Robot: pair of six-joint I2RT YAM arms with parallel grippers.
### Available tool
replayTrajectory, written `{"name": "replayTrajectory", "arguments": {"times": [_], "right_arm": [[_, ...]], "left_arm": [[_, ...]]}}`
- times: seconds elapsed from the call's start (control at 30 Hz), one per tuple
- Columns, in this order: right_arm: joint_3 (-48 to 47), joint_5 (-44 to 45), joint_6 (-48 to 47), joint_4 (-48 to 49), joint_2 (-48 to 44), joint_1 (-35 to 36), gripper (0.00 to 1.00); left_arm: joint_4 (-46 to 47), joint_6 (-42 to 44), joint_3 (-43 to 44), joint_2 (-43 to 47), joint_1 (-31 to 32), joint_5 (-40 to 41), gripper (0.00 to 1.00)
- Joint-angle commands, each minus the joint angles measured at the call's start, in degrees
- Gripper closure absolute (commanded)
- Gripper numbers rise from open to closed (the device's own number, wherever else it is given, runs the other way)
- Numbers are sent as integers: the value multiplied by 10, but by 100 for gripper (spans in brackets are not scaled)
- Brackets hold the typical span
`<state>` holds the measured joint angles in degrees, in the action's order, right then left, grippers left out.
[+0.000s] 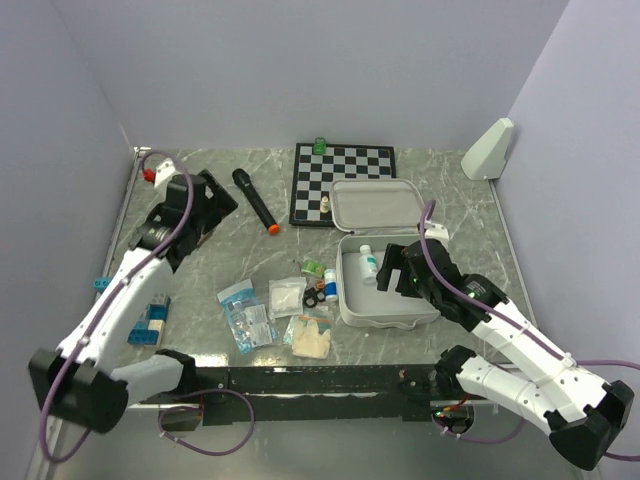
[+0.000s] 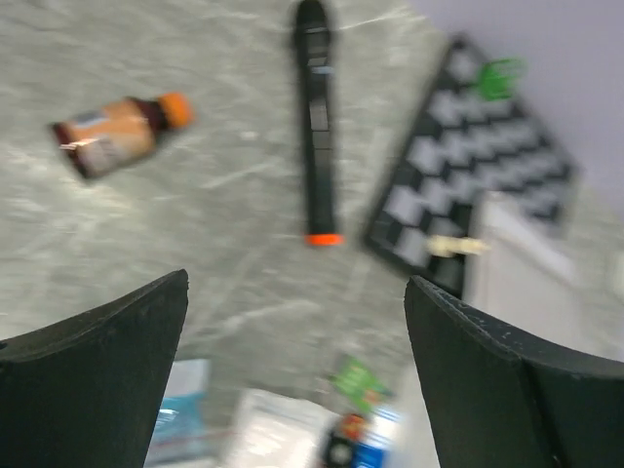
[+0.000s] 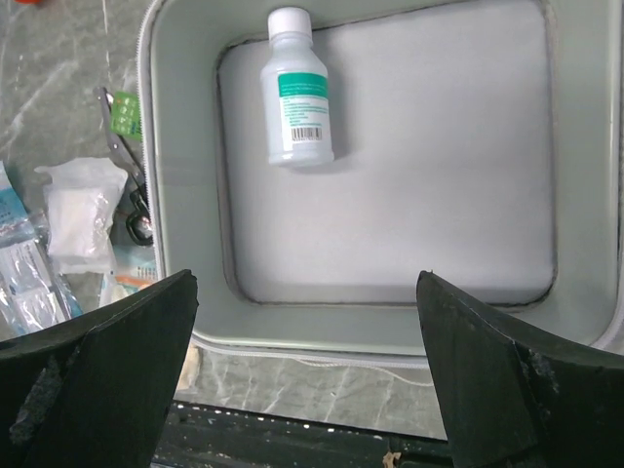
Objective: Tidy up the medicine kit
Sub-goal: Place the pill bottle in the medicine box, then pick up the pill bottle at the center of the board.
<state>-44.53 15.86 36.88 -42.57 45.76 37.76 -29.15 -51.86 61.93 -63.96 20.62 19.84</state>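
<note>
The left gripper is wide open and holds nothing, well apart from the pale grey-white rounded plastic medicine kit, which lies open off to the right. The right gripper hangs wide open just above it.

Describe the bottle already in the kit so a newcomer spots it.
Find the open medicine kit just in front of the chessboard. In its far half lies a white bottle, the only item inside; its teal label band sets it apart from the packets outside.
</note>
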Motion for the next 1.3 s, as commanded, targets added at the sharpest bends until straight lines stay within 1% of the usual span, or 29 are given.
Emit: {"name": "replayTrajectory", "arguments": {"times": [0.0,0.1,0.2,0.3,0.37,0.5,0.6,0.7,0.8,1.0,1.17,1.27], "right_arm": [[4,-10,-16,42,13,-5,0],[2,-21,-19,51,22,-4,0],[2,-29,-21,60,23,-4,0],[7,-36,-21,71,19,-4,0],[12,-43,-21,78,18,-4,0],[23,-51,-20,86,20,-4,0],[30,-59,-22,93,23,-4,0],[30,-66,-23,95,25,-5,0],[32,-72,-23,100,22,-5,0],[36,-77,-22,103,28,-6,0],[44,-78,-19,107,22,-6,0],[41,-78,-18,105,22,-7,0]], "left_arm": [[-33,116,5,-84,-50,-26,4],[-28,147,53,-169,-68,-16,4],[-34,160,103,-248,-97,-6,4],[-90,153,177,-341,-123,38,3],[-104,162,206,-381,-134,55,4],[-70,199,217,-404,-147,46,4],[-77,216,237,-441,-160,25,4],[-50,227,217,-441,-174,-10,4],[-36,235,198,-440,-175,-26,4],[-61,265,195,-481,-175,-50,3],[-58,275,171,-484,-176,-58,1],[-60,272,161,-487,-175,-71,10]]}}
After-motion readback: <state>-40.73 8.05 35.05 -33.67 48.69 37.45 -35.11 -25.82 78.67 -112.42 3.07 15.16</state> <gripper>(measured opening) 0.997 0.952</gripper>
